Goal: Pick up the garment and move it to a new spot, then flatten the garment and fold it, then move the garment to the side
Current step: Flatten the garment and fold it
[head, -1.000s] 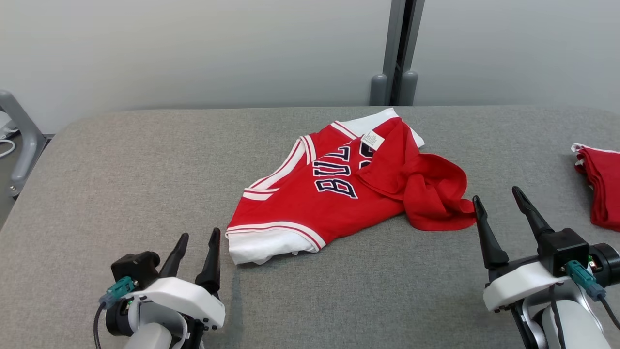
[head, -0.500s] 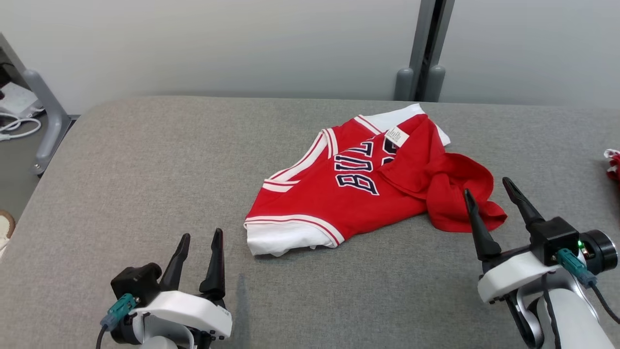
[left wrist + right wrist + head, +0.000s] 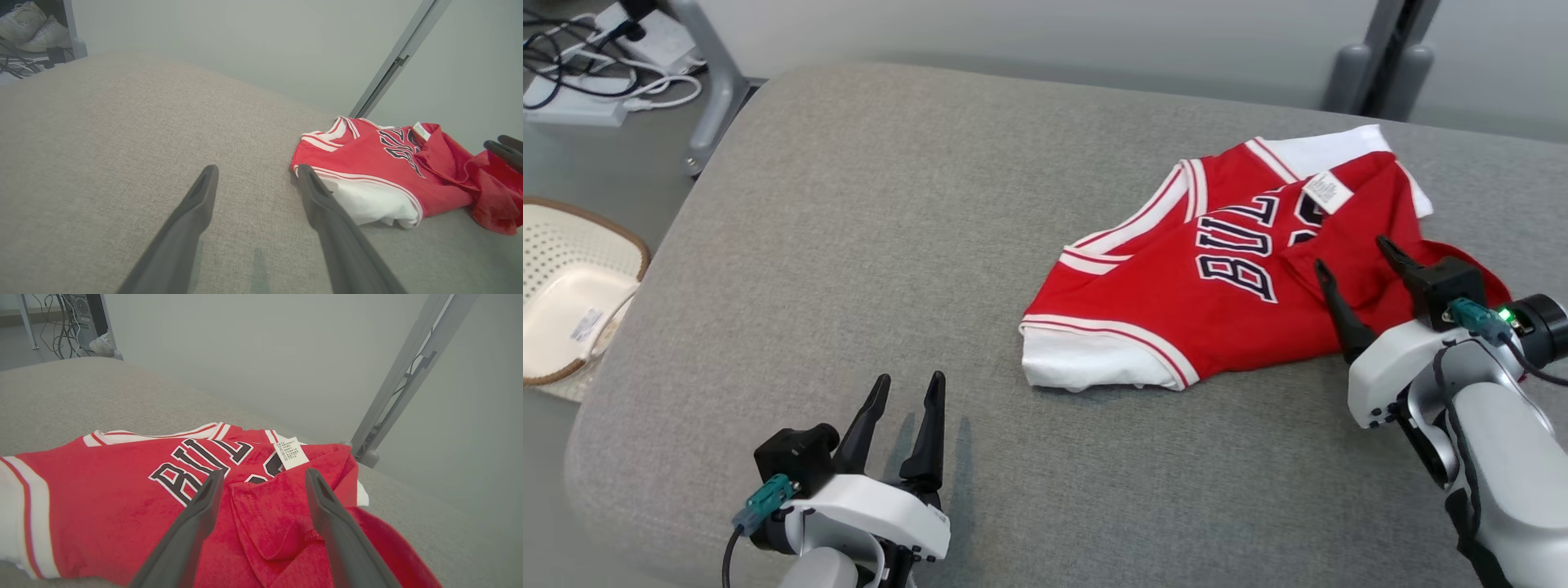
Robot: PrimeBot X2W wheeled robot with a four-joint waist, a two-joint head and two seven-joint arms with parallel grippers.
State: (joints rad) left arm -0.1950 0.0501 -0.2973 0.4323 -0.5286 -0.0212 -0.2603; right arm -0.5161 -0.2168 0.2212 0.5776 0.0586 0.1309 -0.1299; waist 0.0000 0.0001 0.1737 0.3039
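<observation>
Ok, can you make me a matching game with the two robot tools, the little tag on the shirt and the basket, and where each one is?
Things:
1 left tool
2 right tool
3 care tag
4 white basket

Places:
A down on the floor beside the grey padded table
B open, over bare grey padding
C open, at the crumpled end of the red jersey
D lying on the jersey's red cloth

Pairs: 1-B, 2-C, 3-D, 4-A
</observation>
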